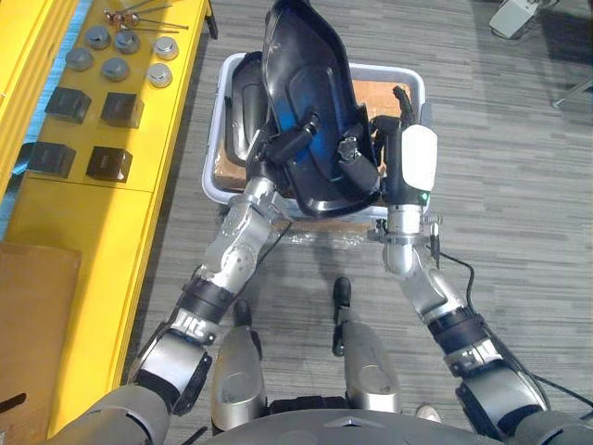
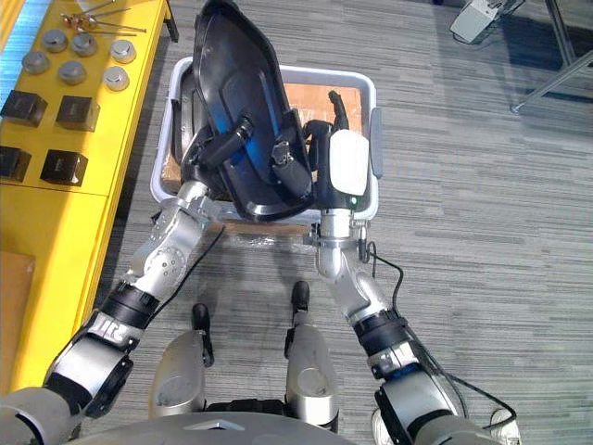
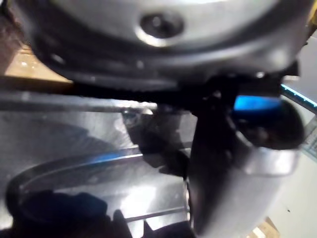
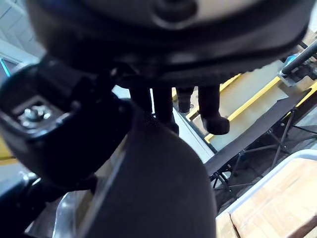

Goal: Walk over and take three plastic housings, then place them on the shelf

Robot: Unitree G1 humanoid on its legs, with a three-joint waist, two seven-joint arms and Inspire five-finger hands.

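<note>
Status: pick-up of the first item in progress. The plastic housing (image 1: 306,93) (a black shell) is held upright above the bin (image 1: 410,82). Left hand (image 1: 289,144): thumb and fingers pinched over the shell's lower edge. Right hand (image 1: 382,153): fingers curled round the opposite edge. A second housing (image 1: 243,102) lies in the bin. No housing is on the yellow shelf (image 1: 162,139) — by this evidence, the transfer and the other pieces are outstanding
</note>
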